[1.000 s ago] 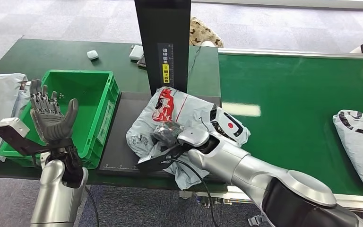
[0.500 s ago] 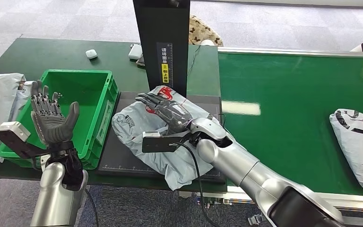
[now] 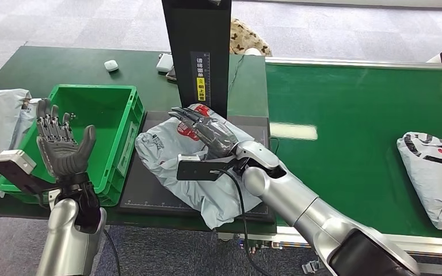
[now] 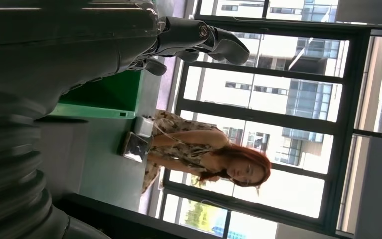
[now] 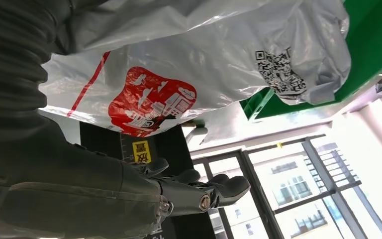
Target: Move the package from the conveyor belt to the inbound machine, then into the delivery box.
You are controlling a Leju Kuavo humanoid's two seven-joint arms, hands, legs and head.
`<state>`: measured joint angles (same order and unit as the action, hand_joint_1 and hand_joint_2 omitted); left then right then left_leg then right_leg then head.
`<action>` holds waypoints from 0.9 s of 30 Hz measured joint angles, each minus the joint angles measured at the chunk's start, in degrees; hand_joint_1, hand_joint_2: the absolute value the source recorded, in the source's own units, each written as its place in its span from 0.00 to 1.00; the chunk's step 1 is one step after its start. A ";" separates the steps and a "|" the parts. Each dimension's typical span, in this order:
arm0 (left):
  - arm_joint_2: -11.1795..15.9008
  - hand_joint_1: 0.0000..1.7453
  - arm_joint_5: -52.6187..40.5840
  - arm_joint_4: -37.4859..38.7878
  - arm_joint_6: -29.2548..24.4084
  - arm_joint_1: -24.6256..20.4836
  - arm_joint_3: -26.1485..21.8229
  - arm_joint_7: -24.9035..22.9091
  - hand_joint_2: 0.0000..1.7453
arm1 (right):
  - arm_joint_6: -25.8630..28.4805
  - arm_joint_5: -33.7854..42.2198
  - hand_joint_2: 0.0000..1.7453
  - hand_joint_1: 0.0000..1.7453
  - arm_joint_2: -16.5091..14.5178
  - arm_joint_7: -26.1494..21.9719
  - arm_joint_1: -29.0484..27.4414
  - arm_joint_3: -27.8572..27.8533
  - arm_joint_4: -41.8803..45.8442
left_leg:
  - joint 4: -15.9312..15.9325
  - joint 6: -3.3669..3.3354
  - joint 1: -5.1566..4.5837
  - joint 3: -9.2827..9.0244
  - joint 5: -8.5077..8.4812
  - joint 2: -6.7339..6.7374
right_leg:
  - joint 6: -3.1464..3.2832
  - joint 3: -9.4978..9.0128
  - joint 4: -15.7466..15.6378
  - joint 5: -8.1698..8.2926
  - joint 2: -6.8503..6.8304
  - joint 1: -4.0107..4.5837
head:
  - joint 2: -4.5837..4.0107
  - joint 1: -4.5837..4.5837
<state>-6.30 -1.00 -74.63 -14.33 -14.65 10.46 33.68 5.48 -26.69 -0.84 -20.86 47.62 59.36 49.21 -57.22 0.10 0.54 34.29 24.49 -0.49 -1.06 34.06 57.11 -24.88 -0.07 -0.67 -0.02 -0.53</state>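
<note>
The black scanner post (image 3: 198, 54) stands at twelve o'clock of the package (image 3: 193, 167), blocking passage straight behind it. At nine o'clock the green bin (image 3: 128, 141) wall stands just beside the package, its top open.

Green table (image 3: 63, 66): my green crate (image 3: 101, 109) at left edge, earbud case (image 3: 111, 65) near back edge, black scanner plate (image 3: 155, 178) w/ grey package (image 3: 172, 167) by front edge.
</note>
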 joint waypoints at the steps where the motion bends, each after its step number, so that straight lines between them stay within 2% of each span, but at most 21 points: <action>1: 0.07 0.00 0.01 -0.06 0.05 0.15 -0.01 0.02 1.00 | -0.15 0.27 0.00 0.00 -0.01 -0.12 -0.04 -0.30 0.08 | 0.00 0.00 0.00 0.00 0.00 0.00 | 0.00 0.00 0.00 0.00 0.00 0.00 | 0.00 0.00; 6: 0.33 0.00 0.14 -0.22 0.56 0.94 -0.08 0.10 1.00 | -1.89 6.67 0.00 0.00 -0.05 -1.92 -0.82 -3.14 1.02 | 0.00 0.00 0.00 0.01 0.00 0.00 | 0.00 0.00 0.00 0.00 -0.01 -0.01 | 0.00 0.00; 9: 0.63 0.00 0.15 -0.56 1.23 1.83 -0.09 0.09 1.00 | -2.76 15.87 0.00 0.00 -0.04 -2.90 -1.99 -8.03 2.70 | 0.00 -0.01 -0.01 0.03 0.00 -0.01 | 0.00 0.02 0.00 0.00 -0.01 -0.02 | 0.00 -0.01; 12: 0.84 0.00 0.15 -0.80 1.48 2.47 -0.14 0.09 1.00 | -3.87 21.00 0.00 0.00 0.03 -3.84 -2.43 -13.40 4.21 | 0.00 -0.01 -0.01 0.05 0.00 0.00 | -0.01 0.04 0.00 0.00 0.00 -0.02 | 0.00 0.00; 18: 1.10 0.00 0.08 -1.40 1.88 3.24 -0.19 0.09 1.00 | -2.29 24.53 0.00 0.00 0.05 -6.63 -4.75 -20.99 8.92 | 0.00 0.00 -0.01 0.06 0.01 -0.01 | 0.00 0.07 0.00 -0.01 0.00 -0.01 | 0.00 -0.01; 24: 1.14 0.00 -0.82 -1.93 2.84 3.53 -0.19 -0.38 1.00 | -0.23 24.48 0.00 0.00 0.16 -6.98 -7.57 -25.03 13.16 | 0.00 0.01 0.00 0.06 0.02 0.00 | 0.00 0.10 0.00 -0.01 0.00 -0.01 | 0.00 0.00; 27: 1.27 0.00 -2.66 -1.93 4.26 3.53 0.19 -0.90 1.00 | 1.67 23.74 0.75 0.00 0.21 -6.64 -8.24 -26.50 14.29 | 0.00 0.01 0.00 0.06 0.02 0.00 | 0.00 0.10 0.00 -0.01 0.01 -0.01 | 0.00 -0.01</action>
<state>-5.03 -3.66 -76.56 -10.07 -11.11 10.64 32.78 7.15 -2.95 -0.63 -27.50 39.38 32.85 63.50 -57.22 0.10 0.54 34.36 24.51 -0.49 -1.05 34.16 57.11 -24.89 -0.07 -0.68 -0.02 -0.54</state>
